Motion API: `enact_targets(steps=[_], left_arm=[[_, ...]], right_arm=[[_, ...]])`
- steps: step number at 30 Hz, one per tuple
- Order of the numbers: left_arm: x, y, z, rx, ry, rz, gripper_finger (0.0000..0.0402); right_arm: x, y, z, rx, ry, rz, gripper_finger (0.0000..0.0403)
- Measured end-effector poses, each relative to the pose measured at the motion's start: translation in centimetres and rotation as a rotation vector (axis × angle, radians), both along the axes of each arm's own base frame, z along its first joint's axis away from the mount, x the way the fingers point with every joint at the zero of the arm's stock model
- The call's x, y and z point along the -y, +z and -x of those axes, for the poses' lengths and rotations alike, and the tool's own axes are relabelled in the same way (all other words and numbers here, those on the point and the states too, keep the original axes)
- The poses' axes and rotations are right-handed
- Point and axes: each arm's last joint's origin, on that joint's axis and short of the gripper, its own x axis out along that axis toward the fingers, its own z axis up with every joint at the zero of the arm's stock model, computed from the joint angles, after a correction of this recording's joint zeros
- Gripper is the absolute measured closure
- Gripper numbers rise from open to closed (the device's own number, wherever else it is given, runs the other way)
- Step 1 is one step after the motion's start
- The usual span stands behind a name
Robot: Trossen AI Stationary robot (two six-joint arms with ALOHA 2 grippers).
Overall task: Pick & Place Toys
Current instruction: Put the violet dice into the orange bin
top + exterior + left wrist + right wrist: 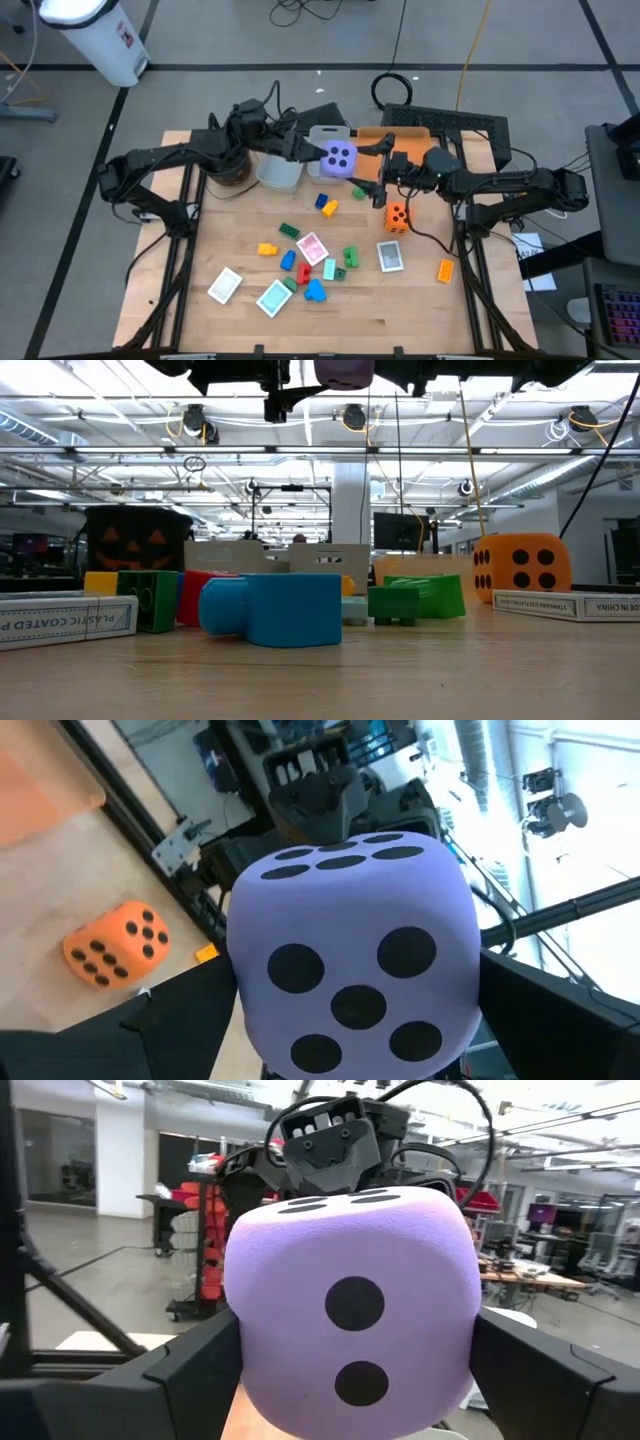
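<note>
Table (400, 310) holds one orange die (397, 216); right pincer (372, 165) clamps one purple die (339, 157); left pincer (310, 152) grip unclear

Two dark arms are seen above the wooden worktop (240, 335), each built of matte black jointed segments. Black cables are looped along the left arm (170, 160) and the right arm (510, 185). Each end effector is formed of two broad, flat black fingers (190, 1370) with angular edges. A boxy black wrist housing (325, 1140) with small light connector markings is shown, with cables trailing behind it.
</note>
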Motion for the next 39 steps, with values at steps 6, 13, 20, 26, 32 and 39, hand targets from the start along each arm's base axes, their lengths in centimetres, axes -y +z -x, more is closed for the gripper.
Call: enact_targets(steps=[6, 13, 20, 26, 32, 39], left_arm=[[-0.5, 0.5, 0.2, 0.045, 0.01, -0.003, 0.0011], [-0.8, 0.8, 0.4, 0.069, 0.029, -0.015, 0.0012], [-0.6, 0.6, 0.3, 0.051, 0.022, -0.01, 0.0012], [-1.8, 0.6, 0.9, 0.051, 0.056, -0.029, 0.0012], [-3.0, 0.6, 1.5, 0.054, 0.097, -0.058, 0.0012], [-4.1, 0.5, 2.1, 0.058, 0.106, -0.126, 0.0011]], right_arm=[[0.2, 0.2, 0.1, 0.011, -0.014, -0.004, 0.0073], [0.1, 0.2, 0.4, -0.001, -0.007, -0.006, 0.0073], [0.2, 0.3, 0.5, 0.011, -0.016, 0.001, 0.0073], [0.7, 1.2, 1.4, 0.042, -0.078, 0.041, 0.0073], [2.8, 1.4, 2.9, -0.028, -0.158, -0.084, 0.0073], [5.4, 3.8, 4.4, -0.3, -0.29, -0.126, 0.0073]])
